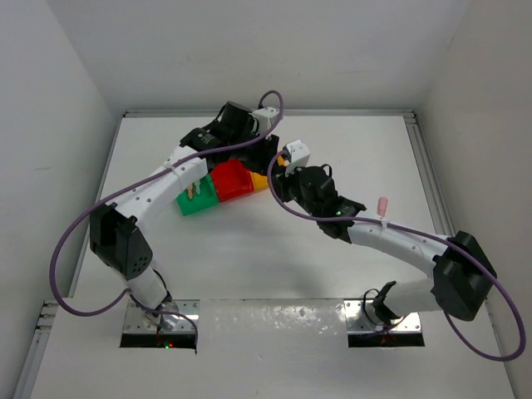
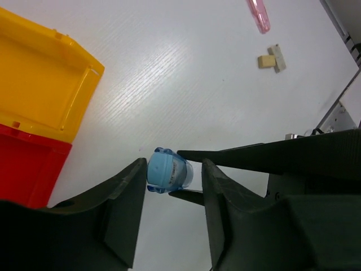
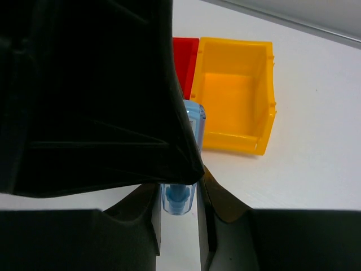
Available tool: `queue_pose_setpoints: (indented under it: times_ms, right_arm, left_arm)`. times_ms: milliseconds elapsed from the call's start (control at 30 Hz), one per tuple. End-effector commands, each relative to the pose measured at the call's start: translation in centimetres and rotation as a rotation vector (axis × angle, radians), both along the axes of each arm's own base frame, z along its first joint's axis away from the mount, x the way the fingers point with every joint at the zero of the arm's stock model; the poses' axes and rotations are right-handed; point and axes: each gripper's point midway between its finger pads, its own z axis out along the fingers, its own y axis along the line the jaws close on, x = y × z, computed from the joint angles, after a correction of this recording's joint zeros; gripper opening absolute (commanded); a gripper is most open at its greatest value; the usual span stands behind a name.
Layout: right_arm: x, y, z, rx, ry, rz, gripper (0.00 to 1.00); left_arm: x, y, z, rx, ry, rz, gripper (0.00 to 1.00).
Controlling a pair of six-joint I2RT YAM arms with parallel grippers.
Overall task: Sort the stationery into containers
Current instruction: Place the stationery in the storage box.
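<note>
My right gripper (image 3: 179,195) grasps the short translucent blue plastic stick (image 2: 168,171). My left gripper (image 2: 174,166) straddles it, jaws slightly parted. The yellow-orange open-topped plastic bin (image 3: 265,84) sits just beyond the right jaws.

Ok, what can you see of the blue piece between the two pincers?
The blue piece is small, translucent light-blue plastic, with a rounded end and a dark label strip. It is over the white table near the yellow bin, flanked tightly by the right pincer; the left pincer straddles it, with a gap on one side.
</note>
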Motion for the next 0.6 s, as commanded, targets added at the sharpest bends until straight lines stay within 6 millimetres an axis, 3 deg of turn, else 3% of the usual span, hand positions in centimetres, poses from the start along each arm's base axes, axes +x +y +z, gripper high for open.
queue_pose_setpoints:
  times_ms: [0, 67, 233, 333, 367, 400, 433, 467, 533, 567]
  right_arm:
    - [0.8, 1.4, 4.1, 0.122, -0.072, -0.005, 0.0]
    - [0.8, 1.5, 4.1, 0.123, -0.073, -0.002, 0.0]
    - [0.7, 1.8, 4.0, 0.124, -0.068, 0.008, 0.0]
    - [0.6, 2.2, 3.8, 0.125, -0.057, 0.018, 0.0]
    - [0.7, 2.2, 3.7, 0.121, -0.053, 0.018, 0.07]
    - [0.6, 2.3, 3.6, 0.112, -0.043, 0.021, 0.2]
    - [0.7, 2.2, 3.3, 0.105, -0.035, 0.017, 0.38]
    - [0.7, 1.8, 2.7, 0.083, -0.016, 0.009, 0.67]
    - [0.8, 0.9, 2.6, 0.07, -0.005, -0.022, 0.85]
    - [0.8, 0.0, 1.7, 0.047, 0.02, -0.041, 0.94]
  left_arm:
    - [1.0, 0.0, 0.9, 0.005, -0.058, 0.037, 0.39]
    - [1.1, -0.2, 0.9, 0.003, -0.059, 0.038, 0.33]
    - [1.4, -0.5, 1.3, -0.016, -0.054, 0.05, 0.0]
    - [1.4, -0.4, 1.4, -0.021, -0.045, 0.058, 0.0]
    - [1.6, -0.1, 1.4, -0.017, -0.044, 0.067, 0.0]
    - [2.2, 0.9, 1.4, -0.011, -0.05, 0.09, 0.0]
    - [2.7, 1.9, 1.1, 0.005, -0.053, 0.112, 0.0]
    - [3.3, 3.1, 0.8, 0.036, -0.067, 0.123, 0.0]
    - [5.8, 8.1, -0.1, 0.154, -0.11, 0.267, 0.0]
    - [6.9, 11.7, -0.6, 0.227, -0.124, 0.327, 0.0]
